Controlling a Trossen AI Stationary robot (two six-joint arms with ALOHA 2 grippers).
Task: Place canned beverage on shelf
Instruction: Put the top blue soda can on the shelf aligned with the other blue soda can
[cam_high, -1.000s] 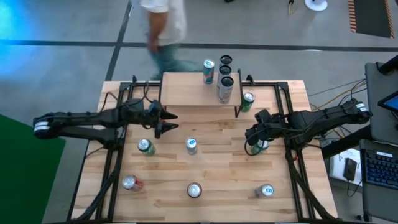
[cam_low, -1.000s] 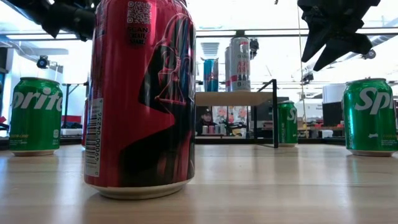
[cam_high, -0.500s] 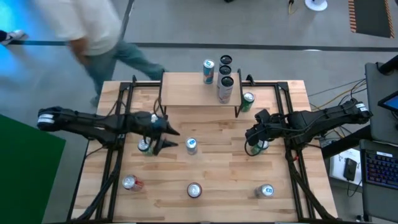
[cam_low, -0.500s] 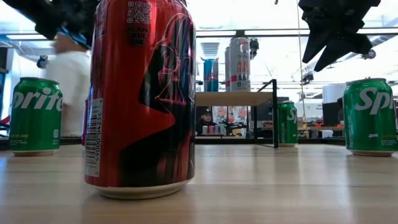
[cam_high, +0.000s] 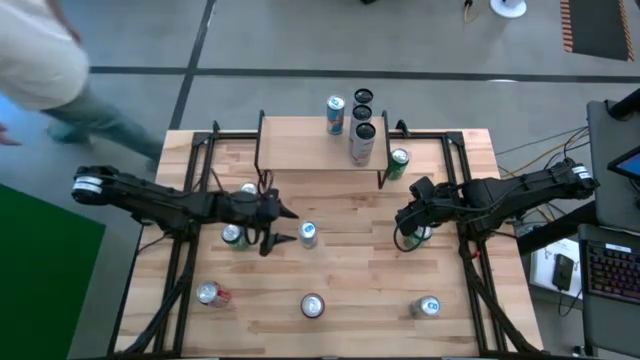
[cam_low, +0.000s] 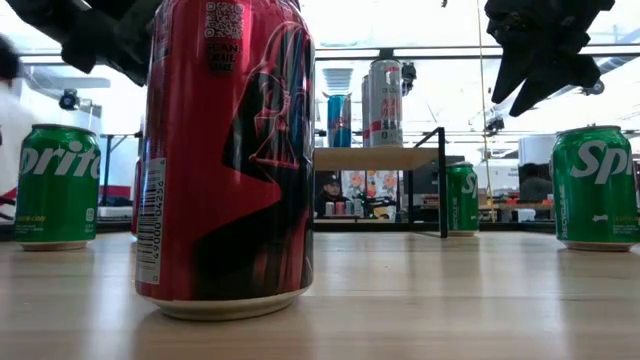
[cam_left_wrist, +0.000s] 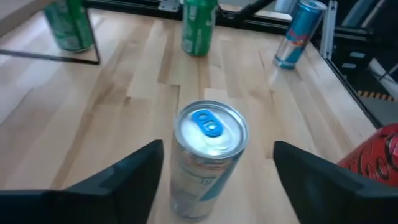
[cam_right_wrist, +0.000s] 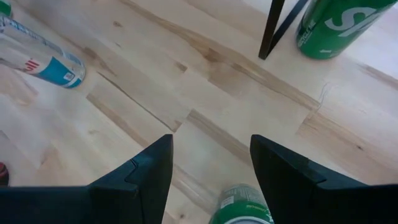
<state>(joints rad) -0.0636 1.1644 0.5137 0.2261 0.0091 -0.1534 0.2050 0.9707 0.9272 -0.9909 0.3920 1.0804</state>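
Two grippers are out over the table (cam_high: 340, 265), and nearest the low camera we see a red can (cam_low: 228, 160) whose label carries a helmeted dark figure, a barcode and a small code with "SCAN" beside it. Behind it, to either side, stand a green can reading "Sprite" (cam_low: 58, 187) and another showing only "Sp" (cam_low: 597, 187).

Further in, our left gripper (cam_high: 281, 226) hangs just beside a slim pale can with a blue tab (cam_left_wrist: 208, 158), which stands upright near the table's middle. The jaws are spread wide with the can just beyond their tips, not touching it; nothing is gripped. Our right gripper (cam_high: 404, 226) hovers over a green can (cam_right_wrist: 244, 205) by the right rail, fingers apart and empty.

Beyond, the shelf (cam_high: 318, 145) holds three cans at its right end; a silver one (cam_low: 385, 102) shows red lettering we cannot read, and a blue one (cam_low: 339, 120) stands beside it.

We judge the main risk to be the slim can: it is tall and narrow, so if one finger meets it before the other, it could tip and roll. Carried to the shelf, it could knock the crowded cans there unless it is set on the bare left part. A person (cam_high: 50, 75) passes the table's far left corner.
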